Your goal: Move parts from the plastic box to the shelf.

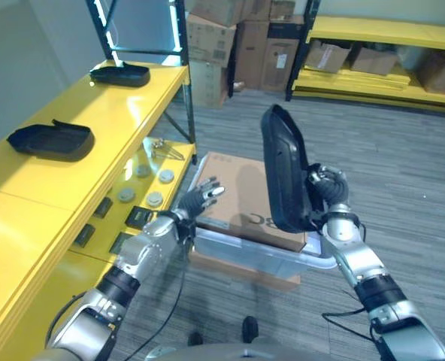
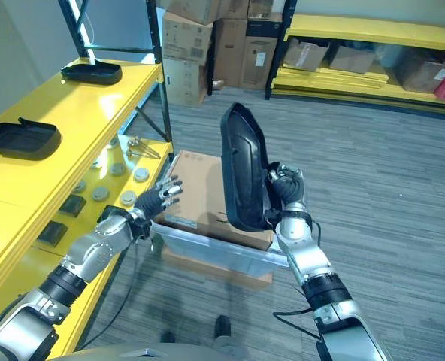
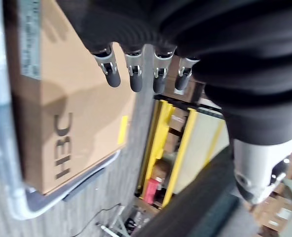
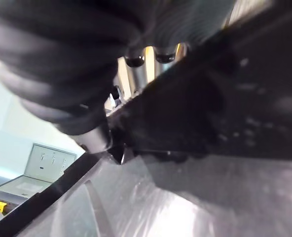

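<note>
My right hand (image 1: pixel 326 188) is shut on a long black plastic part (image 1: pixel 284 169), holding it upright above the clear plastic box (image 1: pixel 283 259). In the right wrist view the black part (image 4: pixel 225 108) lies against the fingers (image 4: pixel 146 59). A brown cardboard box (image 1: pixel 241 199) lies in the plastic box. My left hand (image 1: pixel 198 200) hovers open, fingers spread, over the box's left edge, next to the yellow shelf (image 1: pixel 80 120). Two black parts (image 1: pixel 51 140) (image 1: pixel 119 74) rest on the shelf's top level.
The shelf's lower level (image 1: pixel 136 199) holds grey discs, small black blocks and metal hooks. Stacked cardboard boxes (image 1: pixel 237 45) stand at the back, beside a low yellow rack (image 1: pixel 380 75) with more boxes. Grey wood-look floor spreads to the right.
</note>
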Available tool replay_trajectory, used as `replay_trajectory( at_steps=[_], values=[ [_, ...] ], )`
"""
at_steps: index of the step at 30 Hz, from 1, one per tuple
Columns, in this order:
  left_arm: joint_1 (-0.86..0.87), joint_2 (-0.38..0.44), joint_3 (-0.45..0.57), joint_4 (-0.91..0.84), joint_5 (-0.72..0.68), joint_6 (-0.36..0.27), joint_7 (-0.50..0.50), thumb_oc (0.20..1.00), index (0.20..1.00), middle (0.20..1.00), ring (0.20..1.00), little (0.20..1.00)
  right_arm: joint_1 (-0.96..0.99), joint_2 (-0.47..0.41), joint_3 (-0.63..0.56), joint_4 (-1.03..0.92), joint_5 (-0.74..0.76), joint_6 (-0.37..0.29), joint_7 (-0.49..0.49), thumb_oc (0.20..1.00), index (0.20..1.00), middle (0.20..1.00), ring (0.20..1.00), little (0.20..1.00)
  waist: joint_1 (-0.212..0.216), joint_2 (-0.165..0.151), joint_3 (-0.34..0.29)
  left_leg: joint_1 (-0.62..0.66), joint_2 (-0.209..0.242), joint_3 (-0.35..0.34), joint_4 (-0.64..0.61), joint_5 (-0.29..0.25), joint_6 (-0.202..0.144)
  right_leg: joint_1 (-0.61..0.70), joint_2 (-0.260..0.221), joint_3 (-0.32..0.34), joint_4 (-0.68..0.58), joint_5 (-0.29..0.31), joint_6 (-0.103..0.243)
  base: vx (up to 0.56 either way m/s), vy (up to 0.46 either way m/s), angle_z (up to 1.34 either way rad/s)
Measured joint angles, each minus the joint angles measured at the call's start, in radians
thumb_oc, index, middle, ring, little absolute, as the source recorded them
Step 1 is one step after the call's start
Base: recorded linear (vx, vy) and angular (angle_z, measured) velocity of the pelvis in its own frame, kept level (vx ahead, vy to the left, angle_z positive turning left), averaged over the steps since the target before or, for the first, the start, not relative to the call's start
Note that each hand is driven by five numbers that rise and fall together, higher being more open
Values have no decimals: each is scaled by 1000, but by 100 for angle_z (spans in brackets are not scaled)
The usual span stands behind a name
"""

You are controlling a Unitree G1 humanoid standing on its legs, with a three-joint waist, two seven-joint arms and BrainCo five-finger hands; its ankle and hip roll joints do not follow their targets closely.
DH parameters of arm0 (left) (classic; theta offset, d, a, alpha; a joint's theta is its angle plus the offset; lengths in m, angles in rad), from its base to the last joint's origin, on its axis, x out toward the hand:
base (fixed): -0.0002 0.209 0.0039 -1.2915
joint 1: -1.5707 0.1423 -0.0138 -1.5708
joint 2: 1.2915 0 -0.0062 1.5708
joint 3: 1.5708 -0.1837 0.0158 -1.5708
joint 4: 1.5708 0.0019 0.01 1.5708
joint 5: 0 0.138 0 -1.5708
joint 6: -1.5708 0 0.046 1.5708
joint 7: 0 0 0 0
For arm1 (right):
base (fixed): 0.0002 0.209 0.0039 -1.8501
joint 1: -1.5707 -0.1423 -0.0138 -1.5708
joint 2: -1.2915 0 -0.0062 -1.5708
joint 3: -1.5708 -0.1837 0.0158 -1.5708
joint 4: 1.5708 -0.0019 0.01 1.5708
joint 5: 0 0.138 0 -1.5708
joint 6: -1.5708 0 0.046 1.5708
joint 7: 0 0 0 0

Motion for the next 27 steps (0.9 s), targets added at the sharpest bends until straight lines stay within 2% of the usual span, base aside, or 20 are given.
replay_trajectory(
  at_steps=[3,5,13,18,27],
  values=[
    [-23,-14,-18,119,-1,74,24,1000,1000,1000,1000,1000,-19,0,21,32,0,1,18,200,200,200,200,200,-18,1,-3,10,4,18,-24,2,-1,-1,7,22,0,-3,2,50,-4,-19],
    [-33,-10,-16,142,-1,86,32,1000,1000,1000,1000,1000,-19,-1,22,33,0,6,27,200,200,200,200,200,-25,3,-5,12,6,23,-25,1,-2,-3,9,23,0,-6,4,38,-5,-10],
    [-49,-27,-17,52,-126,80,35,1000,1000,1000,1000,1000,-23,5,100,37,-1,39,81,200,200,200,200,200,-20,11,-13,13,10,22,-26,-1,-3,-2,13,23,0,-2,-2,12,-1,0],
    [-101,-34,-15,24,-190,23,42,1000,1000,1000,1000,1000,-49,49,169,73,-2,51,98,200,200,200,200,200,-5,11,-14,15,10,22,-26,0,-3,0,13,21,0,-2,-2,0,0,0],
    [-106,-31,-6,21,-189,12,14,1000,1000,1000,1000,1000,-51,56,181,73,-25,61,111,200,200,200,200,200,6,9,-17,15,9,21,-26,0,-3,0,12,19,0,-2,-2,0,0,0]
  ],
)
